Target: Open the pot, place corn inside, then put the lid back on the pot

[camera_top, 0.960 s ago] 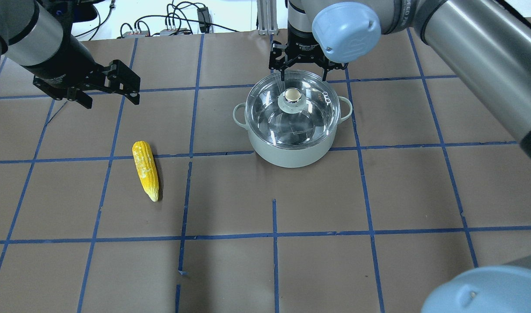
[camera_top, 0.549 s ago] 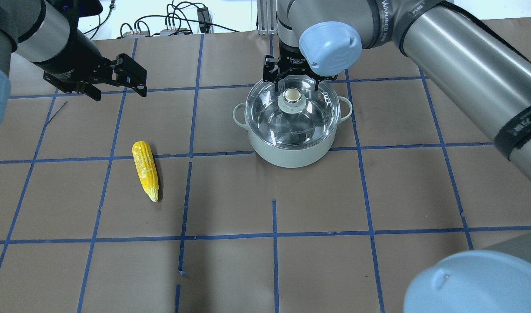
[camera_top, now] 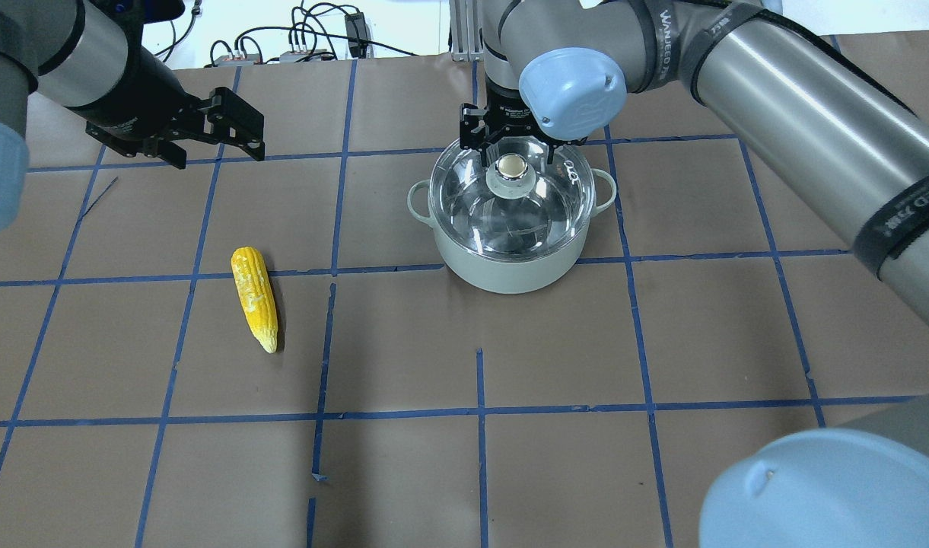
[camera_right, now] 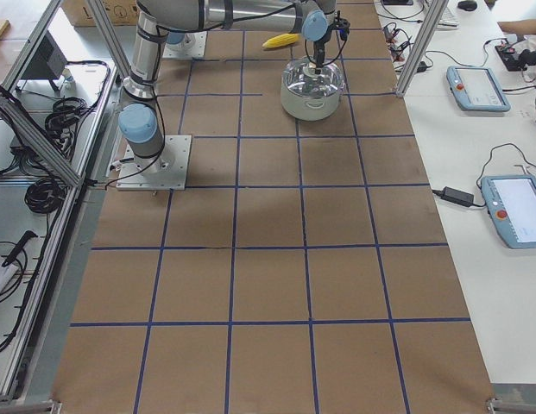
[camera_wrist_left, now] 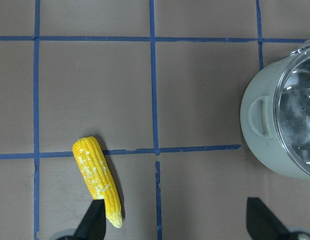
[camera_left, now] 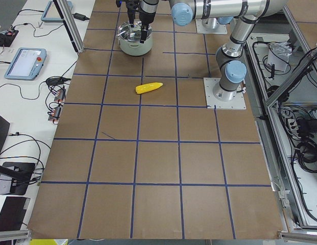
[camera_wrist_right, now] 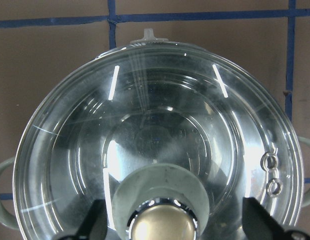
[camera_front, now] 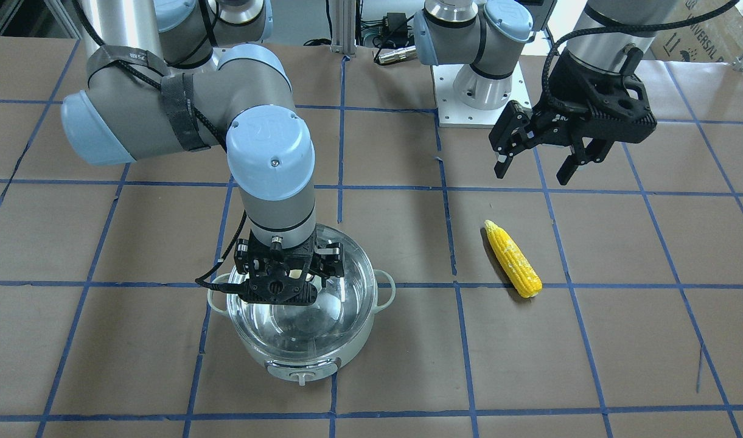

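Observation:
The pale-green pot (camera_top: 510, 266) stands at the far middle of the table with the clear glass lid (camera_top: 510, 209) on it. My right gripper (camera_top: 514, 154) is open right above the lid's beige knob (camera_wrist_right: 162, 227), one finger on each side and apart from it. The yellow corn (camera_top: 255, 298) lies flat on the table to the pot's left, pointed end toward me. My left gripper (camera_top: 219, 154) is open and empty, held above the table beyond the corn. The left wrist view shows the corn (camera_wrist_left: 97, 180) below it and the pot (camera_wrist_left: 267, 135) at the right.
Brown paper with a blue tape grid covers the table (camera_top: 479, 457). Cables and small boxes (camera_top: 297, 46) lie past the far edge. The pot's dial knob (camera_front: 301, 378) faces away from me. The left arm's base plate (camera_front: 468, 112) sits on the table.
My right gripper has moved lower over the lid, its fingers now on either side of the knob. My left gripper has shifted right and a little farther away.

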